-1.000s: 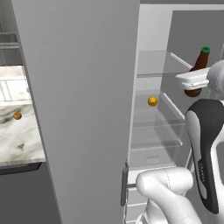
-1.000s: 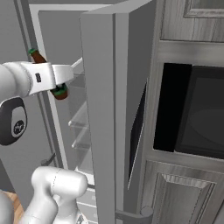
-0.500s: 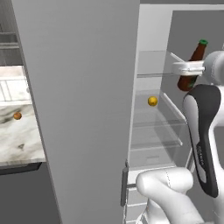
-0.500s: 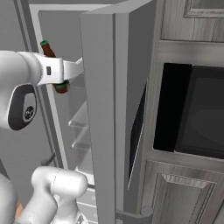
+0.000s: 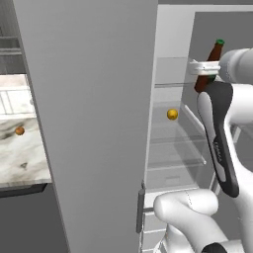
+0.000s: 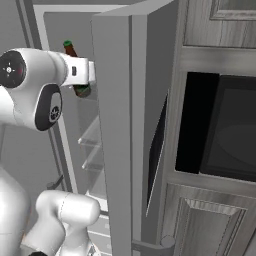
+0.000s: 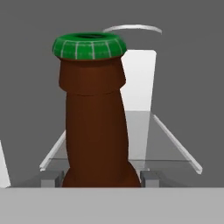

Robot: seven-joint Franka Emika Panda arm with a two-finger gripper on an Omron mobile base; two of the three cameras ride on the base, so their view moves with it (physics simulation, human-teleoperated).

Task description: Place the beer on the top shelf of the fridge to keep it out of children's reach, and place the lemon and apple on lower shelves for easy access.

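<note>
The gripper [image 5: 201,69] stays clamped on the beer [image 5: 209,65] and has lifted it from a tilted carry to nearly upright, level with the top shelf [image 5: 170,85] at the fridge [image 5: 99,123] opening. The lemon [image 5: 172,114] already sits mid lower shelf; the apple [image 5: 19,131] waits on the counter [image 5: 20,158].

One beer bottle [image 5: 208,69]. One lemon [image 5: 172,114], inside the fridge [image 5: 99,123]. One apple [image 5: 19,131], on the marble counter [image 5: 22,163]. Three glass shelves counted. One built-in oven [image 6: 220,130].
</note>
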